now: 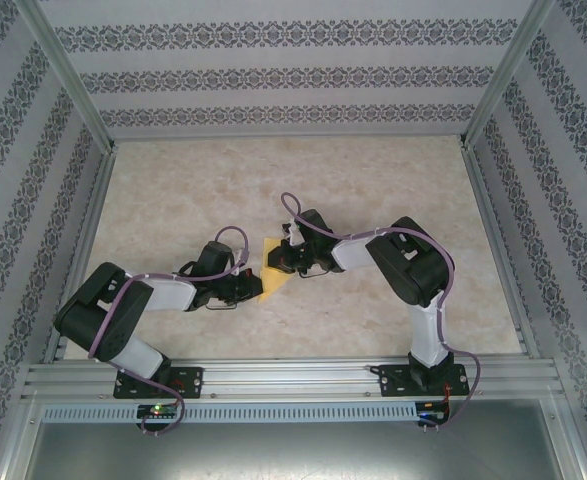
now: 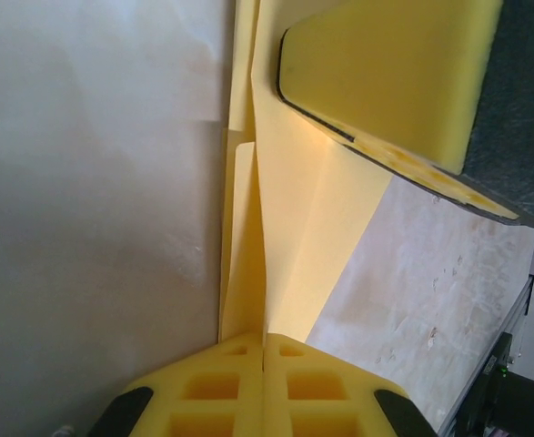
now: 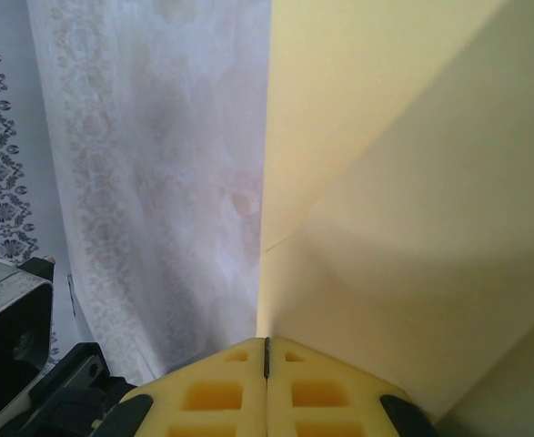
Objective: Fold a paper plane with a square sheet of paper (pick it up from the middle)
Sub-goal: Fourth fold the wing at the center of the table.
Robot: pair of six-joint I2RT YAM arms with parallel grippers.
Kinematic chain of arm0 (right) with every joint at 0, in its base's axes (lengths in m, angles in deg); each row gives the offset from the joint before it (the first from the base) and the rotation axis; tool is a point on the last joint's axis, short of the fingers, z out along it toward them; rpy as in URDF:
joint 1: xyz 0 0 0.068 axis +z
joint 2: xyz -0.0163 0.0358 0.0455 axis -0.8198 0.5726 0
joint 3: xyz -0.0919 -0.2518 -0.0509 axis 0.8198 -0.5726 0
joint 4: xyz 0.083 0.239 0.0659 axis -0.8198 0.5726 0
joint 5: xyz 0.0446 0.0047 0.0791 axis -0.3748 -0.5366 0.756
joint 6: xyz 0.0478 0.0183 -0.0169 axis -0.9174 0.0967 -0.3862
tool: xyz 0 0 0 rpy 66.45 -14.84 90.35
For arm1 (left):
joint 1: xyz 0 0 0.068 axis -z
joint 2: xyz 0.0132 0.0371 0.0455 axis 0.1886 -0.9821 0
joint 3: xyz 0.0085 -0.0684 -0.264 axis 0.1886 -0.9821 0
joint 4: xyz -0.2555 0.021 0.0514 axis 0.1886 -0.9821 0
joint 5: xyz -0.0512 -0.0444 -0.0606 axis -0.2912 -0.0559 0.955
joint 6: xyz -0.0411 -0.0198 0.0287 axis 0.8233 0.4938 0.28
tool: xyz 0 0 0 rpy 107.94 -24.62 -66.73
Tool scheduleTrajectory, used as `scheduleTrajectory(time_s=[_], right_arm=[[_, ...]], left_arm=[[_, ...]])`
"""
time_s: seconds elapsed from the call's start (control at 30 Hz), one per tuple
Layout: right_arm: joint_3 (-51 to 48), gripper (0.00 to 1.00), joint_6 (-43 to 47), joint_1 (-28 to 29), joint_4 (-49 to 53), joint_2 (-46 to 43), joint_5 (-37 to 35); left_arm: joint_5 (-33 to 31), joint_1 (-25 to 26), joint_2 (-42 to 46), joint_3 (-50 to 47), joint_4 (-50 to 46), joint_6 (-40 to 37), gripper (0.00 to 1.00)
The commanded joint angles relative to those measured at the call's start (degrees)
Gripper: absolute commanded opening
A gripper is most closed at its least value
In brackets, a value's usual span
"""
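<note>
The left hand (image 2: pixel 264 344) is gripping the partly folded paper (image 2: pixel 294 246), and the right hand (image 3: pixel 267 344) is pinching its opposite edge, near the middle of the counter (image 1: pixel 223 190). Folding seems under way; the next move is probably calling for one hand releasing to flatten a crease.

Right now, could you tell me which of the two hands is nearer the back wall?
The right hand, pinching the yellow paper at its far side, is nearer the back wall; the left hand pinches the same paper on its near side.
</note>
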Motion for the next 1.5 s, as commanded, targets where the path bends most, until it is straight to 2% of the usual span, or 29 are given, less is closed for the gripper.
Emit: scheduleTrajectory(time_s=[0.0, 0.2, 0.37, 0.67, 0.8, 1.0, 1.2, 1.47], right_arm=[[-0.9, 0.05, 0.1, -0.2, 2.9, 0.8, -2.6], [-0.9, 0.05, 0.7, -0.2, 3.4, 0.5, -2.8], [-0.8, 0.05, 0.6, 0.0, 3.2, 0.9, -2.6], [-0.8, 0.05, 0.6, 0.2, 3.2, 1.0, -2.5], [-0.9, 0.05, 0.5, 0.1, 3.2, 1.0, -2.4], [-1.0, 0.05, 0.4, 0.3, 3.0, 1.2, -2.4], [-1.1, 0.06, 0.4, 0.2, 3.3, 1.2, -3.0], [-1.5, 0.06, 0.6, 0.3, 3.4, 1.2, -3.3]], left_arm=[[0.7, -0.4, 1.4, -0.6, -9.2, -0.3, 0.14], [0.8, -0.4, 7.6, -0.8, -12.9, -0.5, 0.19], [1.7, -0.4, 6.7, -0.1, -12.2, -1.0, 0.14], [2.3, -0.4, 6.6, 0.9, -11.0, -0.8, 0.17], [2.3, -0.4, 6.2, 1.2, -12.0, -1.2, 0.07], [2.9, -0.4, 5.7, 1.0, -12.9, -1.6, 0.03], [3.1, -0.4, 5.3, 0.6, -18.8, -2.1, 0.00], [3.7, -0.3, 3.0, 0.2, -21.0, -1.7, 0.00]])
